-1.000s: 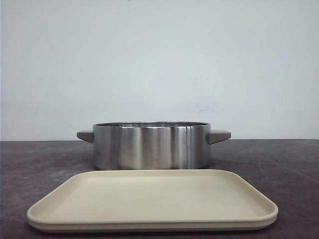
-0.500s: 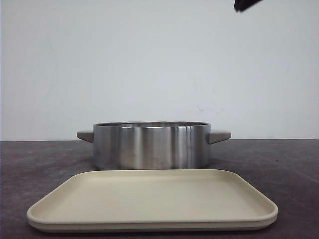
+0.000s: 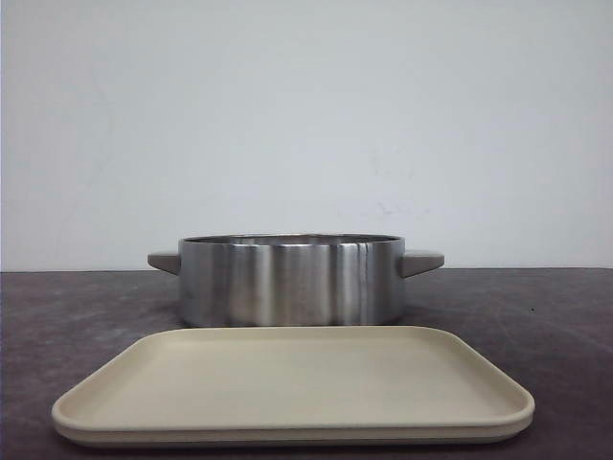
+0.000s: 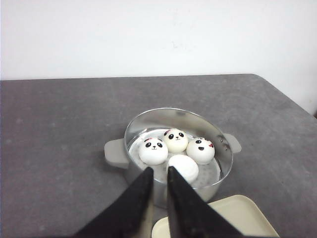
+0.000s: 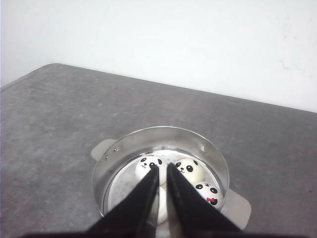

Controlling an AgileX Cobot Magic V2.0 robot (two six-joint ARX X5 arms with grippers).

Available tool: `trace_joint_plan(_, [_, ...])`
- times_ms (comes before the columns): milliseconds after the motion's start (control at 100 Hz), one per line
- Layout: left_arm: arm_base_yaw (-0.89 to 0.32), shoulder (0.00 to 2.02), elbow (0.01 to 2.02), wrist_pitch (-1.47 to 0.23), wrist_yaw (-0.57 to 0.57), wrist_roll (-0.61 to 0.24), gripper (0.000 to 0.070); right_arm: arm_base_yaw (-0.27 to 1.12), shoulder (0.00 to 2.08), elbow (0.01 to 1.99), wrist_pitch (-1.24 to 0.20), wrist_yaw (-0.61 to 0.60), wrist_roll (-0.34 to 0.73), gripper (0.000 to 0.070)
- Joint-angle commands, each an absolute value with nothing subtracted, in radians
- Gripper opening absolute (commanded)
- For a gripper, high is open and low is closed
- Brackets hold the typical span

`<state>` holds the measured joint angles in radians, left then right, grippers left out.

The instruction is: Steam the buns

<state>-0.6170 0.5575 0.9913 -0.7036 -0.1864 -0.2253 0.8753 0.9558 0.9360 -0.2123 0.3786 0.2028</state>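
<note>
Buns inside steel pot

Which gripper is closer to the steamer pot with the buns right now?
The right gripper looks closer. The left gripper and the right gripper are both held up short of the steamer pot, nearly shut and empty, neither touching the buns.

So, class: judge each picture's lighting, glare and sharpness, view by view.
Front view: even light, bright vertical streaks of glare on the steel pot, the tray matte and sharp. Left wrist view: soft light, the buns crisp, the left hand dark and slightly soft. Right wrist view: the pot's inner wall mirrors light, and the right hand hides some buns.
</note>
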Motion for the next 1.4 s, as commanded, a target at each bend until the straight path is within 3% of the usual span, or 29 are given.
trace_joint_plan(0, [-0.622,0.56,1.003,-0.704,-0.191,-0.229,0.0,0.885,0.959,0.95,-0.2,0.383,0.191,0.0016])
trace_joint_plan(1220, [-0.622,0.561,1.003,-0.739,-0.191,-0.229,0.0,0.883,0.925,0.948,-0.204,0.391,0.197,0.0016])
trace_joint_plan(1390, [-0.622,0.561,1.003,-0.739,-0.191,-0.229,0.0,0.802,0.838,0.894,-0.273,0.4,0.194,0.0016])
